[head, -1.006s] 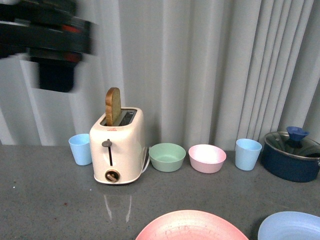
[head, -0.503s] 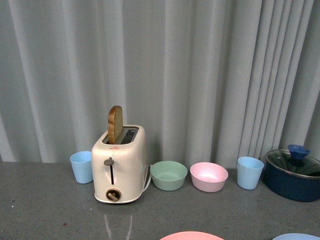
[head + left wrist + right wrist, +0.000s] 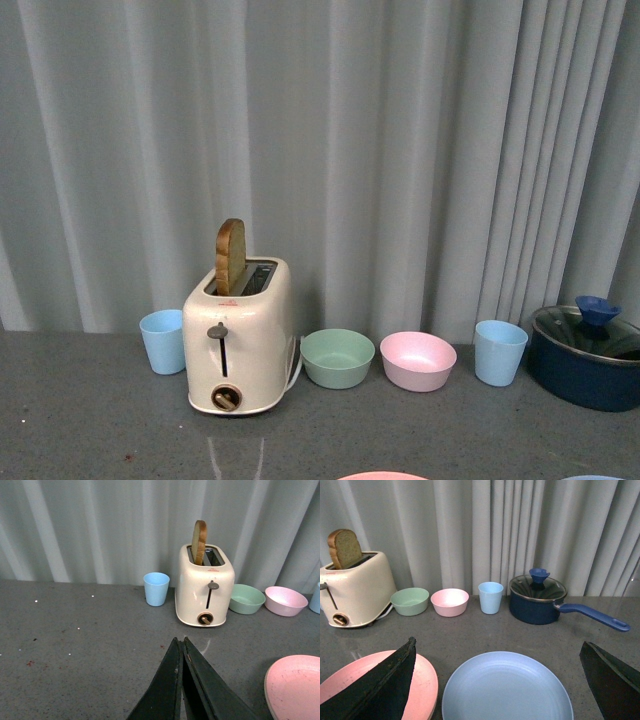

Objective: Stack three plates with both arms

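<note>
The light blue plate (image 3: 507, 690) lies flat on the grey counter in the right wrist view, with the pink plate (image 3: 424, 680) just beside it. My right gripper (image 3: 497, 642) is open wide and empty above the blue plate's near side, one finger over the pink plate. My left gripper (image 3: 179, 641) is shut and empty above bare counter, with the pink plate (image 3: 295, 685) off to one side. In the front view only slivers of the pink plate (image 3: 382, 476) and the blue plate (image 3: 592, 478) show at the bottom edge. I cannot make out the cream-beige plate.
Along the curtain stand a blue cup (image 3: 162, 340), a cream toaster (image 3: 240, 340) with a bread slice (image 3: 230, 256), a green bowl (image 3: 337, 357), a pink bowl (image 3: 418, 360), another blue cup (image 3: 499, 352) and a lidded blue pot (image 3: 585, 355) with a long handle (image 3: 592, 616).
The front view has shifted upward, so the plates have slid to its bottom edge. The dark blurred arm at the upper left one second ago has left that view.
</note>
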`<state>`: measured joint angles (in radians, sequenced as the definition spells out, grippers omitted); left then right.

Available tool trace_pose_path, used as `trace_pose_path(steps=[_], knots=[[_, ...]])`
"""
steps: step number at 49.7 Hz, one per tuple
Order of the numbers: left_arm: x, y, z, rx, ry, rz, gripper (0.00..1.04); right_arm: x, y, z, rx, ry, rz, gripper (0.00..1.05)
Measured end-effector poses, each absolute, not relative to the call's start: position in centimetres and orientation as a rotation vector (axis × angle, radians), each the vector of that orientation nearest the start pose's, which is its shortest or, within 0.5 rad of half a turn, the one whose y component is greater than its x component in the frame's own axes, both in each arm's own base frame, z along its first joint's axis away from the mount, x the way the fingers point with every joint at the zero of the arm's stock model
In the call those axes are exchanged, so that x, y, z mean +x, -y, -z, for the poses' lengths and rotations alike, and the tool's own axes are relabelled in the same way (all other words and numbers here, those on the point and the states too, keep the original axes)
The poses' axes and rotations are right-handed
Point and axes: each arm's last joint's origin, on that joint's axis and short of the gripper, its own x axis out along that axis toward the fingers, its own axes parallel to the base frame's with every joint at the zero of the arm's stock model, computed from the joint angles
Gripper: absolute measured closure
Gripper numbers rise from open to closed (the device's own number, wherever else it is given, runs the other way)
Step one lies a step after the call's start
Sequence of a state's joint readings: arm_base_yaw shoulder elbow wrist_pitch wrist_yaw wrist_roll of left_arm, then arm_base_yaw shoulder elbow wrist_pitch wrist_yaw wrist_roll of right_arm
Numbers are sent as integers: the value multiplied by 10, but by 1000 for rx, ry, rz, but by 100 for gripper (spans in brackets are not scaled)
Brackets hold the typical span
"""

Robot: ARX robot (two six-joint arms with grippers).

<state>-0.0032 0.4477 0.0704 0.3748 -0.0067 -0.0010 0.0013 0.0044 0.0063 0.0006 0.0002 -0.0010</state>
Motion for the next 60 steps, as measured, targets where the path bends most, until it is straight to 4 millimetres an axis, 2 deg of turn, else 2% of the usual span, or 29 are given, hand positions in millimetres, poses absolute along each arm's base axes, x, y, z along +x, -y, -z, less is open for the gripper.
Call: trace_pose_path(steps=[14,43,51,60], knots=[[119,0,-174,-1,-1,0,101,98,0,-165,-1,2,-3,7],[108,0,-176,-1,30,0,101,98,0,-165,-1,2,-2,7],[97,0,-173,-1,23,2,101,98,0,-165,-1,2,-2,7],[96,0,-173,-1,24,2,101,98,0,-165,-1,2,-3,7]])
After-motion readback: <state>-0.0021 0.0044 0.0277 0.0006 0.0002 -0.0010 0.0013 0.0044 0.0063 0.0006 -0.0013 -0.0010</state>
